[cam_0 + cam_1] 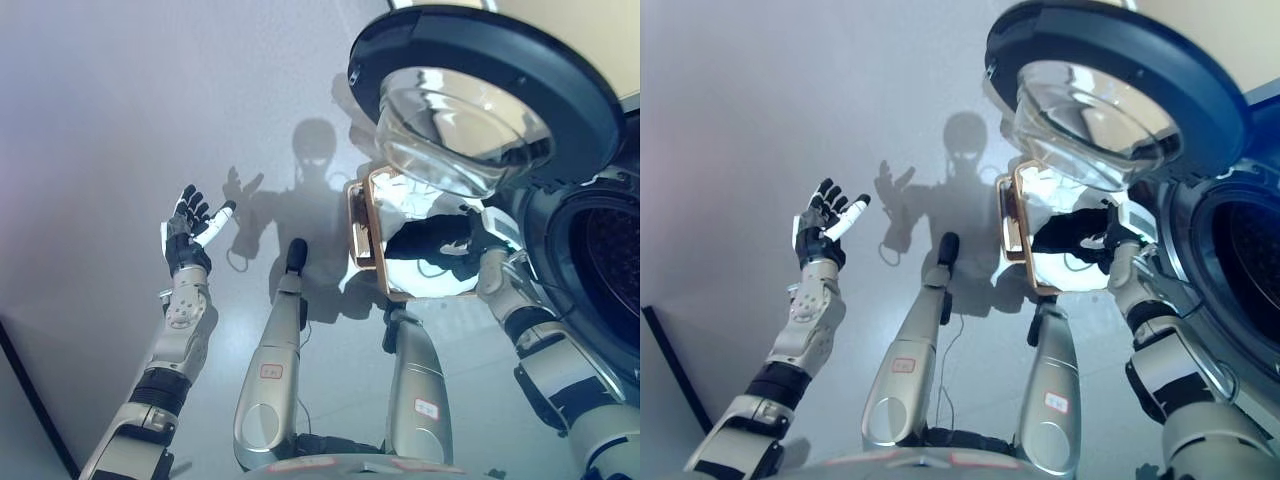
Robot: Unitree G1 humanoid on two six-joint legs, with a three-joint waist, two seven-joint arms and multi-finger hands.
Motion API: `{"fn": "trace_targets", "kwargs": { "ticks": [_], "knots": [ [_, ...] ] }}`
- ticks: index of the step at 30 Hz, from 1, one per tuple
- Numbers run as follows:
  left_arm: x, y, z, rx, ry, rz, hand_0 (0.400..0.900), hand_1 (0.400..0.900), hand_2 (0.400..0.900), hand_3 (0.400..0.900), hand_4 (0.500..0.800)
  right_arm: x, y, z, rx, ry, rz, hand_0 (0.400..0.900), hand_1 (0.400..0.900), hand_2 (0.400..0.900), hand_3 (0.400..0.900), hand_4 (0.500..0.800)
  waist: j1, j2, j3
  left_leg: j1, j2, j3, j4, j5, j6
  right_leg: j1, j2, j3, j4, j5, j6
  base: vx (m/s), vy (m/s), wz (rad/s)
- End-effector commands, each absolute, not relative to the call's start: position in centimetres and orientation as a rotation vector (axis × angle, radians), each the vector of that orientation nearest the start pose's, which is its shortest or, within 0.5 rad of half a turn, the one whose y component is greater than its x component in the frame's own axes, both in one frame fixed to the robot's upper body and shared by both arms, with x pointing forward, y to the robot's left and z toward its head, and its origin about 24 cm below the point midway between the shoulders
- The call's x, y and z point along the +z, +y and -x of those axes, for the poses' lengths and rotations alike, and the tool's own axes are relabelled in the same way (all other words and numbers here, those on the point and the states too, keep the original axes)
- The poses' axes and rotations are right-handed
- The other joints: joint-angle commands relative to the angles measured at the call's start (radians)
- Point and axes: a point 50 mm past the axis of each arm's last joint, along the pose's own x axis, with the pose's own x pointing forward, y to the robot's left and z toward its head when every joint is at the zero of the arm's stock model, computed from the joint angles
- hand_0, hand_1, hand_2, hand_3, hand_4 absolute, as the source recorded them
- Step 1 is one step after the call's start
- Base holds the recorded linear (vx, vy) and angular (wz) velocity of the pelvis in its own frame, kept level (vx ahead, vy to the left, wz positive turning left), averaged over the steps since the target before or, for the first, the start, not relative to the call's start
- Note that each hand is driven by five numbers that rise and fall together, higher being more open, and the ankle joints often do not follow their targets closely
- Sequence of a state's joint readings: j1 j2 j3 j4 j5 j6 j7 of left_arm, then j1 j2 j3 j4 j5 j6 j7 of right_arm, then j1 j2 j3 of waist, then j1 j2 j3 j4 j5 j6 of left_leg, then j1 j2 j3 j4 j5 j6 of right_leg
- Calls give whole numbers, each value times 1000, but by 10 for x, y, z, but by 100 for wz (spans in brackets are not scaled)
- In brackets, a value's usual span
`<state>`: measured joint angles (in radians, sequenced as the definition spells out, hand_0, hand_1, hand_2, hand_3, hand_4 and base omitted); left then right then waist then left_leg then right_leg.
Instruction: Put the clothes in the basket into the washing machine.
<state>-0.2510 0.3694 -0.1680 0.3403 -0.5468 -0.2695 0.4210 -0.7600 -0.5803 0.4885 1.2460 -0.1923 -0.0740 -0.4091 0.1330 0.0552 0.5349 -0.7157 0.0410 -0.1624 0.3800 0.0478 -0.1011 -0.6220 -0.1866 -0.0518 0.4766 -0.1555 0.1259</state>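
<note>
The washing machine (600, 250) is standing at the right with its round glass door (470, 110) swung wide open, and its dark drum (1252, 262) is showing no clothes that can be made out. The basket (400, 240) is sitting on the floor (120, 120) just beside the machine with pale clothes (405, 200) lying in it. The right robot hand (478, 240) is reaching into the basket, its fingers too hidden to tell their state, while the left robot hand (190, 232) is hanging well apart at the left with fingers spread wide, holding nothing.

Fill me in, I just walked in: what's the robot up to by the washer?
The washing machine's round door hangs open, the dark drum showing. The right hand is down at the basket beside it, over pale clothes; its grip is unclear. The left hand is raised, open, holding nothing.
</note>
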Motion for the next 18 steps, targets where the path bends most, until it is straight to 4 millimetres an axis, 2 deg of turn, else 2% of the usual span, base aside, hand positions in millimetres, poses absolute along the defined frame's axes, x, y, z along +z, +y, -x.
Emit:
{"fn": "trace_targets", "kwargs": {
  "ticks": [1,6,10,11,18],
  "knots": [
    [98,208,-292,299,-328,164,900,900,900,900,800,79,-342,-335,-489,298,1245,900,900,900,900,800,11,19,-15,-145,24,-38,88,16,-52,-30,-77,31,85,44,46,-18,5,12],
    [117,201,-292,252,-407,178,900,900,900,900,800,84,-360,-326,-501,342,1339,900,900,900,900,800,16,37,-15,-253,-14,-53,191,-21,-41,-135,-102,46,211,-2,38,-22,-3,19],
    [127,198,-290,234,-450,189,900,900,900,900,800,89,-369,-322,-518,358,1347,900,900,900,900,800,18,49,-15,-334,-41,-59,289,-57,-34,-223,-122,61,319,-40,30,-6,5,17],
    [127,198,-288,232,-453,189,900,900,900,900,800,89,-372,-320,-522,364,1341,900,900,900,900,800,16,48,-15,-336,-46,-58,328,-102,-34,-226,-129,67,354,-77,30,68,-21,16],
    [129,196,-283,223,-463,220,900,900,900,900,800,100,-375,-323,-532,345,1326,900,900,900,900,800,25,59,-15,-450,-82,-61,485,-160,-24,-355,-144,103,525,-138,22,8,5,7]
  ]
}}
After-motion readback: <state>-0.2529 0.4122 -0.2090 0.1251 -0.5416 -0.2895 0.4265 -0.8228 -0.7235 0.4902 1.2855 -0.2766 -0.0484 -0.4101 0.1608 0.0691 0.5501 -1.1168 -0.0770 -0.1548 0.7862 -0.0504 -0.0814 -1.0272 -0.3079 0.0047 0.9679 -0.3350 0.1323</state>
